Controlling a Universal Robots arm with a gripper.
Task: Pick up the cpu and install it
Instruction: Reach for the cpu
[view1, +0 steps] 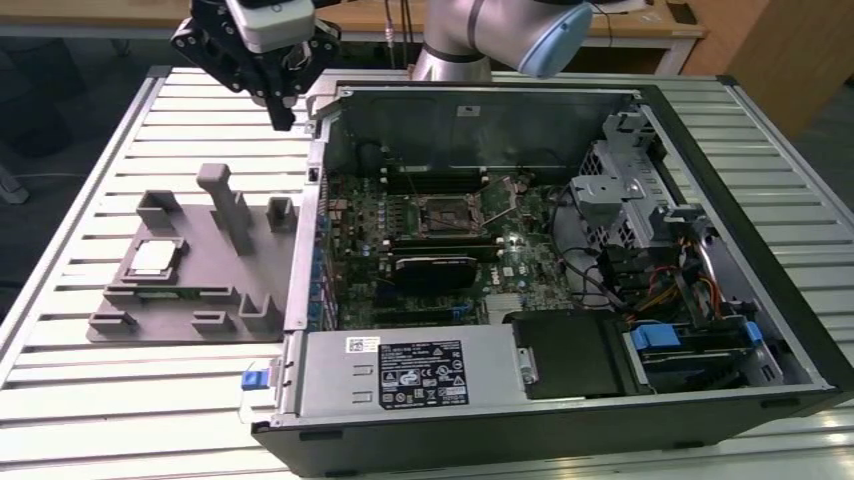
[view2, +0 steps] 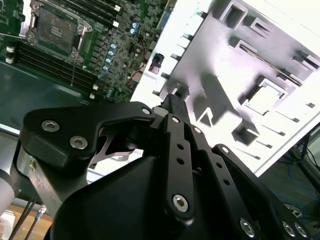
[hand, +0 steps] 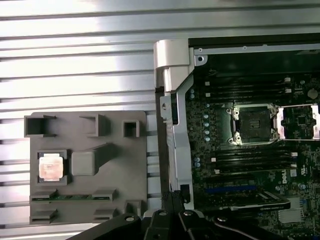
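Cpu (view1: 151, 258) sits in a pocket of the grey fixture (view1: 200, 290) on the bench (view1: 134, 400), well apart at approx 7 o'clock from my claw (view1: 282, 118) in the exterior view; claw pinched narrow & holding nothing.

Exterior view high, wrist views share motherboard (hand: 250, 150)

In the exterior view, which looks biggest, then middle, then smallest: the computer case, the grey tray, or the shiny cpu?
1. computer case, largest
2. grey tray
3. cpu, smallest, sitting in the tray
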